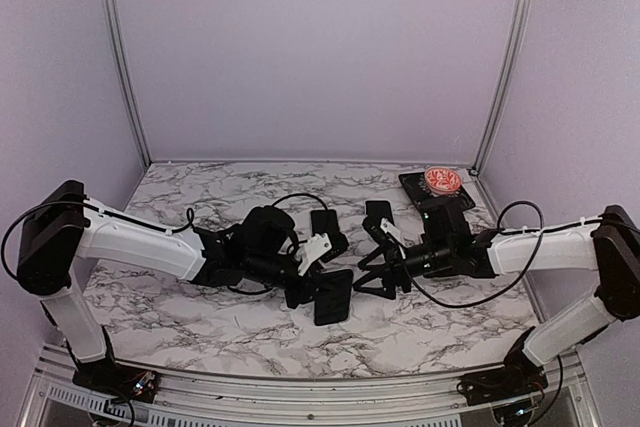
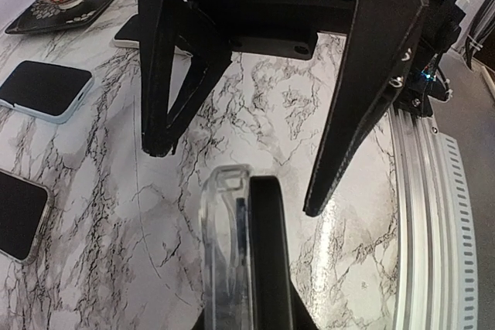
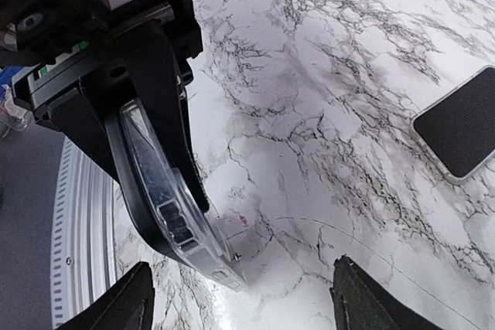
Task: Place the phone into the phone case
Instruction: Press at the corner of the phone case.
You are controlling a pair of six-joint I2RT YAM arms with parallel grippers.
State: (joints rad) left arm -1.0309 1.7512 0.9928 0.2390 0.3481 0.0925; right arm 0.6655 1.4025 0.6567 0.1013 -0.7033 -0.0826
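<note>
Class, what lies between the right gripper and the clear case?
Nothing but bare marble table. The right wrist view shows an empty gap between the open right gripper and the case.

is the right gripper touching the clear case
Apart. The right wrist view shows bare marble between the clear case and the open right gripper.

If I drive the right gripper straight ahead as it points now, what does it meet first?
Probably the clear case held by the left gripper, edge-on just ahead of the open right gripper; the exact gap is unclear.
</note>
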